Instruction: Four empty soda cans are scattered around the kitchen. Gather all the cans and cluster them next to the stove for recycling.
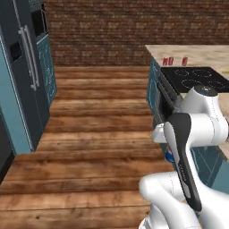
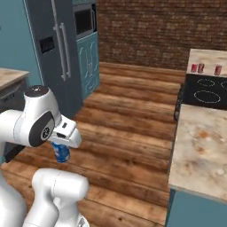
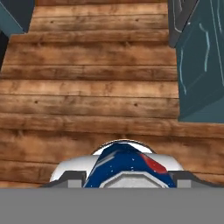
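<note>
While three red cans (image 2: 201, 68) wait beside the stove (image 2: 205, 93), the gripper (image 2: 62, 146) holds the last blue can (image 2: 61, 153), not yet delivered

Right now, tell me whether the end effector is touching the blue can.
Touching. In the right base view the blue can hangs off the floor under the end effector; the hand view shows it lodged between the fingertips.
</note>
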Controlling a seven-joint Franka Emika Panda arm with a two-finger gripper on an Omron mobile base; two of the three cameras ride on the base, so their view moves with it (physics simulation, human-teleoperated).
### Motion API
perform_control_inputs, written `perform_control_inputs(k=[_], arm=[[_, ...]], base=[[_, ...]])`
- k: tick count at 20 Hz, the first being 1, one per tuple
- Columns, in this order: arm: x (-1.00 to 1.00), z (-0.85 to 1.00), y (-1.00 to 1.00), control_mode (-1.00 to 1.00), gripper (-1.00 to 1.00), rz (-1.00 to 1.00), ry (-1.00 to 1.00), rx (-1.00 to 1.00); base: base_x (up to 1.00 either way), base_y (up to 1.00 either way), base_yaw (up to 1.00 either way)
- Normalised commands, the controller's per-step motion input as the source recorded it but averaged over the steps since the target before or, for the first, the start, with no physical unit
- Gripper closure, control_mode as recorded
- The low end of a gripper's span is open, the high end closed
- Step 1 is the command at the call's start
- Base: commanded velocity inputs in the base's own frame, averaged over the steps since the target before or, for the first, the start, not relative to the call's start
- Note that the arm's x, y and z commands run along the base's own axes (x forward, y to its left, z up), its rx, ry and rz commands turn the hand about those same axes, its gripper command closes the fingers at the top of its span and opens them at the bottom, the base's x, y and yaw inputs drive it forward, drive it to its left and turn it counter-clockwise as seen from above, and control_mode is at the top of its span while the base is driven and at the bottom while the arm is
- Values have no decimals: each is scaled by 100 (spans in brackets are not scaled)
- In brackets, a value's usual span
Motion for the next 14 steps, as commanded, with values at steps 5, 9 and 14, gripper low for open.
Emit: perform_control_inputs(k=[5, 9, 14], arm=[[0, 0, 0, 100, 100, 0, 0, 0], [0, 0, 0, 100, 100, 0, 0, 0], [0, 0, 0, 100, 100, 0, 0, 0]], base=[[100, 63, -50], [100, 68, -42], [100, 66, -28]])
